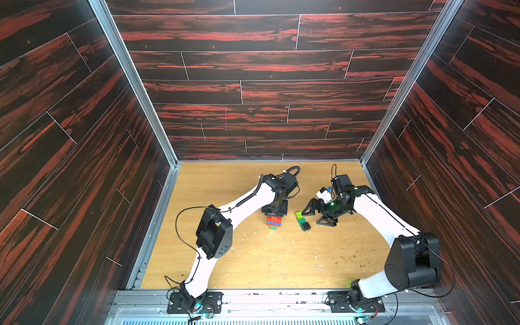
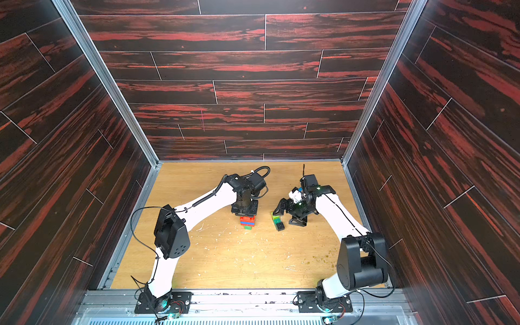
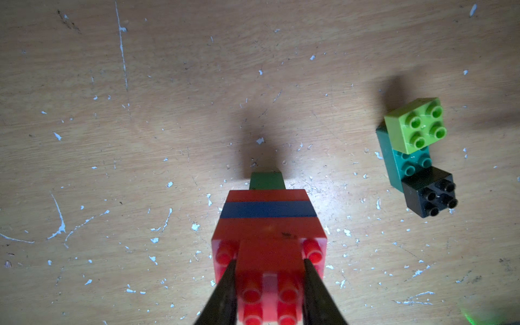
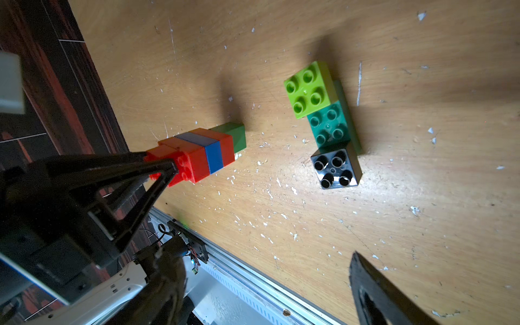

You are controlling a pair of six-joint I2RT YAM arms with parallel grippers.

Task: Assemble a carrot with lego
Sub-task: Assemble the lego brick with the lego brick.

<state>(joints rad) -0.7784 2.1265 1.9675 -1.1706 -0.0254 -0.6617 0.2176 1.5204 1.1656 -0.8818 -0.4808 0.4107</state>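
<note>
Gripping the top red brick, the left gripper [image 3: 269, 263] is clamped tight on the carrot body [image 3: 267, 225]: red, blue band, red, with the green tip pointing away from it toward the table [image 3: 140, 140]. Nearby, over toward the wide-open right gripper [image 1: 311, 217], the teal bar [image 4: 329, 126] lies flat with the lime brick [image 4: 308, 88] and black brick [image 4: 334, 168] stuck on. Both halves look built to me; joining them is what's left.

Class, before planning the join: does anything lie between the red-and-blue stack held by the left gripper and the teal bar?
Nothing visible does: only bare table lies between the stack and the teal bar.
</note>
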